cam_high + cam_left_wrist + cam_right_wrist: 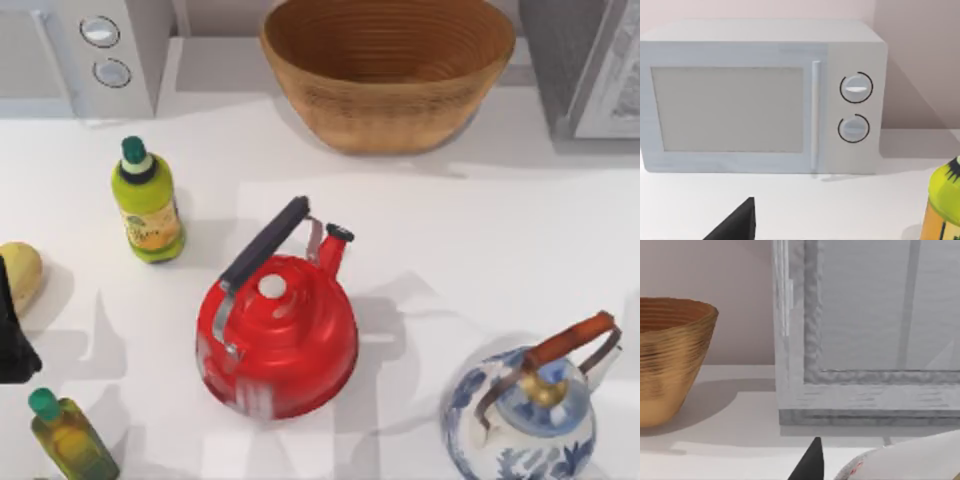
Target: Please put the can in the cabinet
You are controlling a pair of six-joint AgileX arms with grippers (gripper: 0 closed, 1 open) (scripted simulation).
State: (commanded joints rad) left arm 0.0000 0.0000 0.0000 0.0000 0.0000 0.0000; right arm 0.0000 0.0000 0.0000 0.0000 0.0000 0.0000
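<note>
The can (900, 460) is a white tin with red marks, lying tilted at the near edge of the right wrist view. My right gripper (845, 472) is not holding it, and one black fingertip (810, 465) sits just beside it. Just beyond stands the cabinet (865, 340), grey with a pale white-framed door panel. In the top view the cabinet (600, 70) sits at the back right corner. My left arm (12, 335) is parked at the table's left edge, and a black part of the left gripper (737, 224) faces the microwave (760, 97).
A woven basket (390, 70) stands at the back centre beside the cabinet. A red kettle (275, 335) sits mid-table and a blue-and-white kettle (525, 415) at the front right. Two green-capped bottles (147, 200) (70, 440) and a yellow lump (18, 275) are on the left.
</note>
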